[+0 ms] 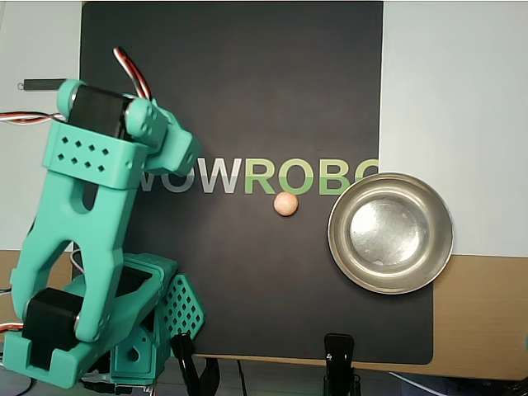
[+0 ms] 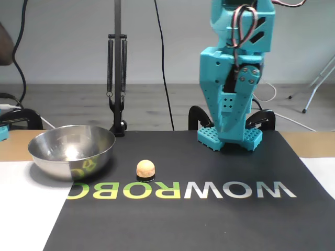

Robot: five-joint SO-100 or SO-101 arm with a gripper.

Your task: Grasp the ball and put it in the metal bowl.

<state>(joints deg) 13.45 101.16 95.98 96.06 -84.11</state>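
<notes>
Black mat (image 1: 247,99) with the printed lettering (image 1: 256,175) covers most of the table; white surface (image 1: 462,99) to the right of it in the overhead view, bare wood (image 1: 483,313) below that. The ball (image 1: 285,204), pale peach-orange, sits on the mat at the lower edge of the green letters in the overhead view; in the fixed view the ball (image 2: 145,169) rests just behind the upside-down lettering (image 2: 178,191), on a small dark patch that may be shadow or a base, cannot tell which. The metal bowl (image 1: 390,233) stands upright to the right of the ball in the overhead view, straddling the mat's right edge, empty, its flat bottom reflecting light; a clear gap of mat lies between ball and bowl. In the fixed view the metal bowl (image 2: 71,150) is to the left of the ball, near but apart. The teal arm (image 1: 91,239) is folded over its base (image 2: 229,137) at the mat's left side in the overhead view, well apart from the ball, red and white wires (image 1: 136,74) looping at its upper joint. The gripper's jaws are pressed together. Two black clamps (image 1: 338,355) grip the mat's near edge in the overhead view. A black lamp stand with springs (image 2: 117,68) rises behind the bowl in the fixed view.
</notes>
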